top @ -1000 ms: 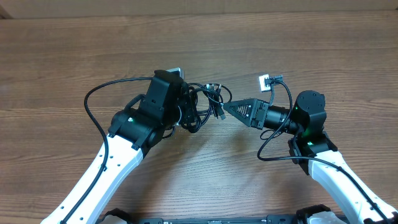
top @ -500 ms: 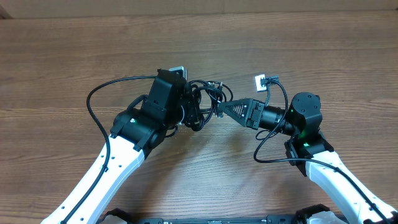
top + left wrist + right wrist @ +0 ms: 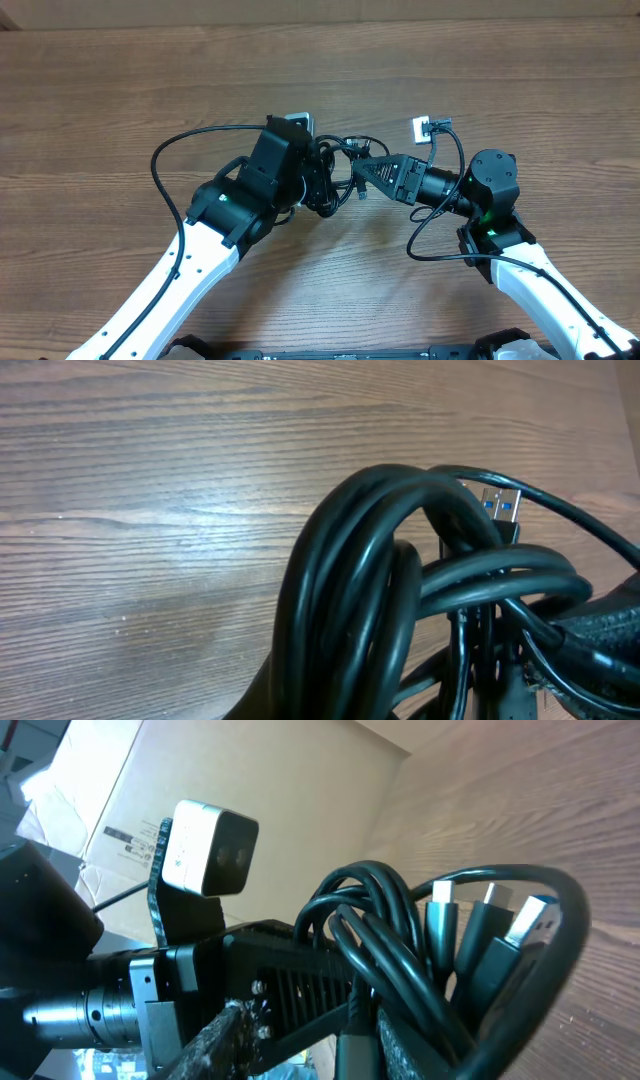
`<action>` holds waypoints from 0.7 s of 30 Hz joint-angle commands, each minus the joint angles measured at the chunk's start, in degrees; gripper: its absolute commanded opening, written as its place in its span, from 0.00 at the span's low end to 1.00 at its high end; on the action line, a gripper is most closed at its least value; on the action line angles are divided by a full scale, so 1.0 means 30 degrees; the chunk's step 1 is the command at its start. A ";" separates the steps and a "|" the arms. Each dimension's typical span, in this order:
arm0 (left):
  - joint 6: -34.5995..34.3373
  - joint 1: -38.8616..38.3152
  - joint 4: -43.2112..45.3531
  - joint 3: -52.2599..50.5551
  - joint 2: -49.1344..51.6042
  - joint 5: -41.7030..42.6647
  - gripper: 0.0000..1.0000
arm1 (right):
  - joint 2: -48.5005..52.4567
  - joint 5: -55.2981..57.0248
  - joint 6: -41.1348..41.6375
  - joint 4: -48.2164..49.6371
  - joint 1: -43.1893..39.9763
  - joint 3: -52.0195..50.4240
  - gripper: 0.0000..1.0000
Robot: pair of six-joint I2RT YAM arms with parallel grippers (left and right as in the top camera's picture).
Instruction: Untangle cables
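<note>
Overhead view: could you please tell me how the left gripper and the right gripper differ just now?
The left gripper is shut on the cables; the right gripper straddles strands, grip unclear. The left gripper is mostly hidden beneath its wrist; the right gripper shows plainly. Both meet at the same bundle.

A brown wood-grain surface (image 3: 320,80) fills the overhead view, its grain running left to right. In the right wrist view a tan cardboard box (image 3: 200,770) stands beyond one surface edge, with small dark print (image 3: 118,837) on its side.
</note>
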 commanded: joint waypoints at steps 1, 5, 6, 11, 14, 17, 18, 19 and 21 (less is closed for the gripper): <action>0.0597 -0.0131 0.0066 0.0131 0.0226 0.0495 0.04 | -0.0051 0.0284 0.0095 0.0044 0.0109 0.0277 0.38; 0.0153 0.0240 0.0080 0.0131 0.0219 0.0372 0.04 | -0.0051 0.0284 -0.0095 -0.0678 -0.0051 0.0277 0.38; 0.0073 0.0408 0.0073 0.0131 0.0219 0.0401 0.04 | -0.0051 0.0284 -0.0255 -0.0969 -0.0131 0.0277 0.38; -0.0357 0.1486 -0.0466 0.0131 0.0219 0.0605 0.04 | -0.0051 0.0117 -0.0408 -0.1530 -0.0860 0.0277 0.38; -0.0357 0.2353 -0.0874 0.0131 0.0219 0.1137 0.04 | -0.0051 -0.0182 -0.0415 -0.1596 -0.1443 0.0277 0.38; 0.0765 0.3220 -0.0634 0.0131 0.0219 0.3075 0.04 | -0.0051 -0.0299 -0.0415 -0.1931 -0.1916 0.0277 0.39; 0.1180 0.3461 -0.0488 0.0131 0.0219 0.3869 0.04 | -0.0051 -0.0313 -0.0525 -0.2062 -0.1996 0.0277 0.39; 0.1464 0.3650 -0.0393 0.0131 0.0219 0.4561 0.04 | -0.0051 -0.0321 -0.0685 -0.2106 -0.2011 0.0277 0.39; 0.1610 0.4007 -0.0291 0.0131 0.0219 0.5741 0.04 | -0.0051 -0.0379 -0.1020 -0.2098 -0.2004 0.0277 0.39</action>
